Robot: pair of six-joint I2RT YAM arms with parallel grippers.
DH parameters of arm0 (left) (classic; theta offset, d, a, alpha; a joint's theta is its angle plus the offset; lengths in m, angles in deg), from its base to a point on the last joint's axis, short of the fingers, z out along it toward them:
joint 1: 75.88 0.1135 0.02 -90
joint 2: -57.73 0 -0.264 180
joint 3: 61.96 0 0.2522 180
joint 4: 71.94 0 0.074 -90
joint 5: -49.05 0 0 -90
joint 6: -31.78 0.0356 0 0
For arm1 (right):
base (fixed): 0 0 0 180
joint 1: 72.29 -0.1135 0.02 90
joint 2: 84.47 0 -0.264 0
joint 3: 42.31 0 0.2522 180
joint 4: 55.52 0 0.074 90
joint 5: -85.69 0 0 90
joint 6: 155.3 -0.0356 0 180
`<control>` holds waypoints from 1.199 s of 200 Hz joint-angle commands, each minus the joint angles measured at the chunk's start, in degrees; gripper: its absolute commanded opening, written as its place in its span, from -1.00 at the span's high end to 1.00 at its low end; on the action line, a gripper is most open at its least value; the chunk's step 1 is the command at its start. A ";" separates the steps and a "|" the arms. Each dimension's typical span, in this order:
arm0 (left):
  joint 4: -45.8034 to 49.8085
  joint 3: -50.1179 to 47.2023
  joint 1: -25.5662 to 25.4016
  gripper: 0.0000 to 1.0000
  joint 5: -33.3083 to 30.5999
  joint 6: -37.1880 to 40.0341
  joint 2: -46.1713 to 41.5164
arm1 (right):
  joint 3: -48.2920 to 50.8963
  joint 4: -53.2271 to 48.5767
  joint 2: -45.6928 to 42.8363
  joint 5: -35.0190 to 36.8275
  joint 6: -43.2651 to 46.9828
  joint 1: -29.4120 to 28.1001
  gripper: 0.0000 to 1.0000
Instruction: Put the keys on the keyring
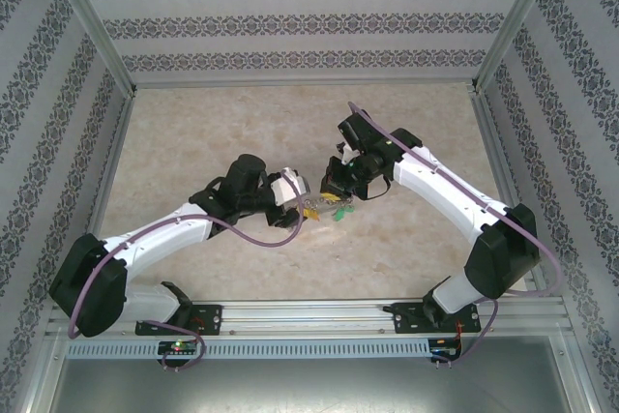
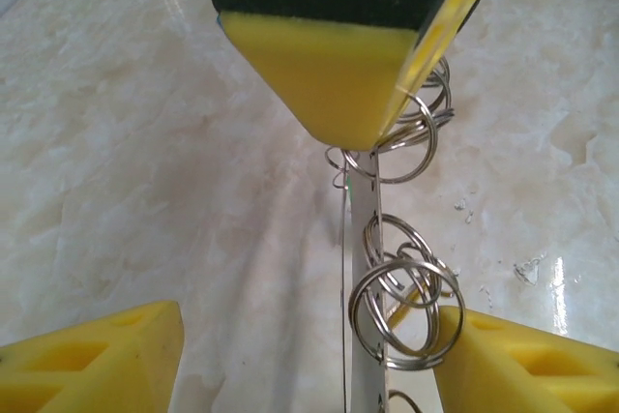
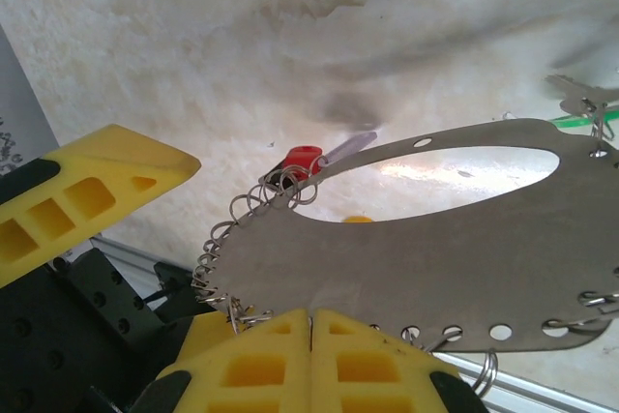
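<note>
Right hand (image 3: 311, 328) pinches the lower rim of the keyring (image 3: 464, 268), held mid-frame over the desk (image 3: 193, 26); left hand (image 2: 309, 336) spread either side of its edge, red-capped key (image 3: 303, 158) at its upper-left rim.

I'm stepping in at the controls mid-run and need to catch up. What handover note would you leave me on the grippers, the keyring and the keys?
Right gripper: shut on the rim of the keyring, a flat oval metal plate over the table.
Left gripper: open, fingers either side of the keyring's edge, gripping nothing.
Keys: a red-capped key and a green-capped key sit by the keyring; whether they are attached is unclear.
Done: split rings hang in many rim holes.
Left: some rim holes are empty, so more keys probably remain to go on.
</note>
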 commanded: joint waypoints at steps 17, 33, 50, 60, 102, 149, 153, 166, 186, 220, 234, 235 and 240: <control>3.70 2.01 -1.59 -0.37 -0.01 3.44 0.35 | -1.62 0.90 -2.60 -0.55 -3.24 -0.10 1.00; 4.96 2.53 -2.16 -0.39 -0.65 4.66 0.54 | -1.43 1.30 -2.79 -0.22 -3.84 0.07 1.00; 4.70 2.11 -2.75 -0.41 -2.79 5.01 0.67 | -1.34 1.65 -2.93 -0.02 -4.31 0.25 1.00; 4.39 1.75 -2.99 -0.40 -4.06 5.09 0.58 | -1.40 1.81 -2.94 0.06 -4.44 0.38 1.00; 2.27 0.30 -3.97 -0.18 -10.76 4.25 -0.45 | -1.60 1.90 -3.19 0.94 -4.96 0.60 1.00; 6.26 2.60 -4.68 0.26 -11.15 5.06 0.22 | -1.52 2.26 -2.95 1.53 -5.37 0.60 1.00; 6.60 2.81 -4.73 0.30 -11.03 5.08 0.43 | -1.52 2.27 -2.96 1.52 -5.50 0.55 1.00; 7.44 3.18 -4.80 0.43 -10.37 5.23 0.67 | -1.69 2.31 -3.04 1.55 -5.48 0.56 1.00; 7.61 3.47 -4.86 0.52 -9.91 4.79 0.67 | -1.61 2.20 -3.15 1.83 -5.52 0.60 1.00; 7.60 3.80 -4.86 0.69 -10.11 3.88 0.23 | -1.33 2.26 -3.56 1.56 -5.34 0.52 1.00; 7.21 3.94 -4.86 0.75 -10.52 2.78 0.05 | -1.75 1.27 -3.57 2.59 -4.53 0.51 1.00; 7.18 3.92 -4.91 0.75 -10.53 2.74 0.05 | -1.77 1.20 -3.57 2.69 -4.45 0.51 1.00; 6.90 3.82 -4.86 0.78 -10.45 2.63 -0.15 | -1.86 0.81 -3.65 2.97 -4.09 0.52 1.00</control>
